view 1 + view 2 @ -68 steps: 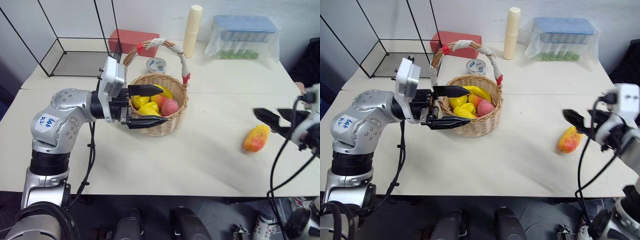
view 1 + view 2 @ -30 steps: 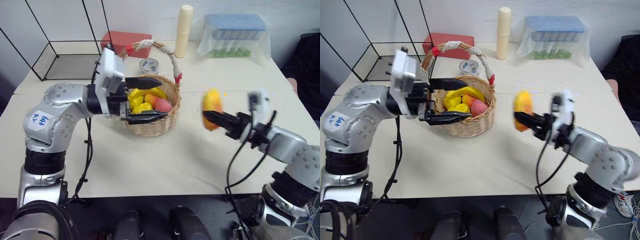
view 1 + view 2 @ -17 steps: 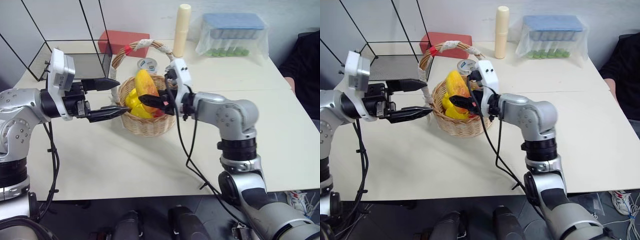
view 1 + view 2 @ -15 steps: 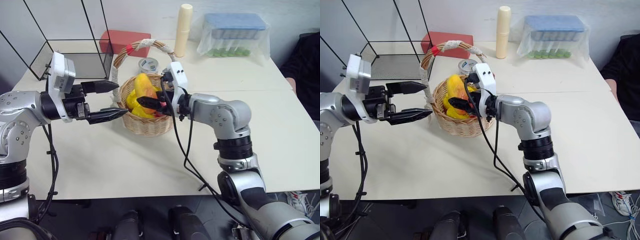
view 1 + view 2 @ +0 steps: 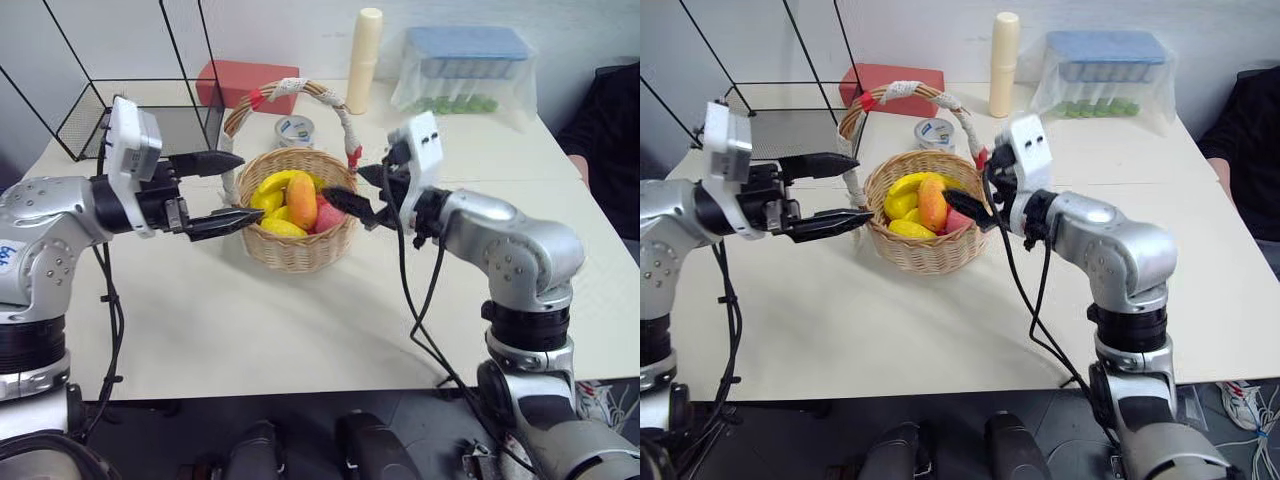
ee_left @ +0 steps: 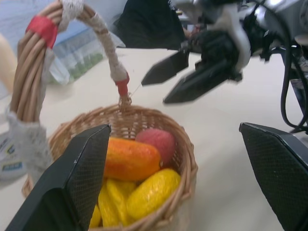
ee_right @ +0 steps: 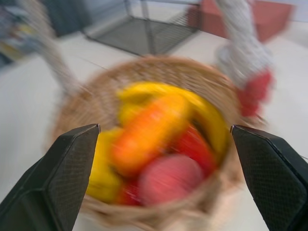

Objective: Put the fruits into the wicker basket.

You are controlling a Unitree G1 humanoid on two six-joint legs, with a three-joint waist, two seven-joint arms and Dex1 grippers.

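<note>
The wicker basket (image 5: 296, 251) stands mid-table, its wrapped handle (image 5: 291, 87) arching overhead. Inside lie the orange mango (image 5: 301, 199), a pink-red peach (image 5: 328, 215) and yellow fruits (image 5: 268, 191). My left gripper (image 5: 232, 188) hovers open and empty just beside the basket's left rim. On the opposite side my right gripper (image 5: 343, 182) points at the rim, open, nothing between its fingers. The left wrist view looks into the basket at the mango (image 6: 131, 159) and peach (image 6: 156, 141), with the right gripper (image 6: 154, 89) beyond.
A black wire-frame box (image 5: 130, 110) and a red box (image 5: 245, 80) stand behind the basket on the left. A tape roll (image 5: 293, 128), a cream cylinder (image 5: 364, 50) and a bagged container with green balls (image 5: 470, 65) line the back. A person sits at the right edge (image 5: 612, 110).
My right gripper carried the mango over the basket, let it go inside, opened wide and drew back to the basket's right. My left gripper shifted slightly away from the basket.
</note>
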